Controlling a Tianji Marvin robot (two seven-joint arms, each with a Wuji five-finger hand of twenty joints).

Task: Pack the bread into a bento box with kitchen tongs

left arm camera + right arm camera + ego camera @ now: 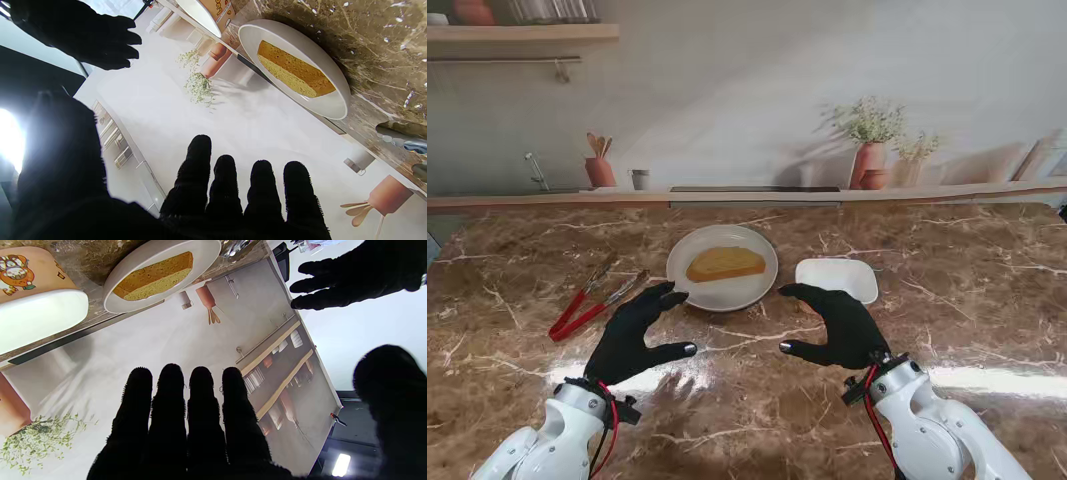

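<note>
Two black-gloved hands over the marble desk [517, 300]; red-handled tongs [587, 303] far left, left robot hand [635, 335] spread and empty, bread [725, 263] on white plate [689, 285], right robot hand [839, 325] open, empty, white bento box [836, 279] rightmost

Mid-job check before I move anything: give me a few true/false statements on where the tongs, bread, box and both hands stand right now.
1. The tongs lie on the table to the left of the plate, held by no hand. True.
2. The bread is already in the bento box. False: it lies on the plate; the box holds nothing.
3. The left hand is shut on the tongs. False: it is open, its fingers apart, beside them.
4. The right hand is open and holds nothing. True.
5. The bento box sits to the right of the plate. True.
</note>
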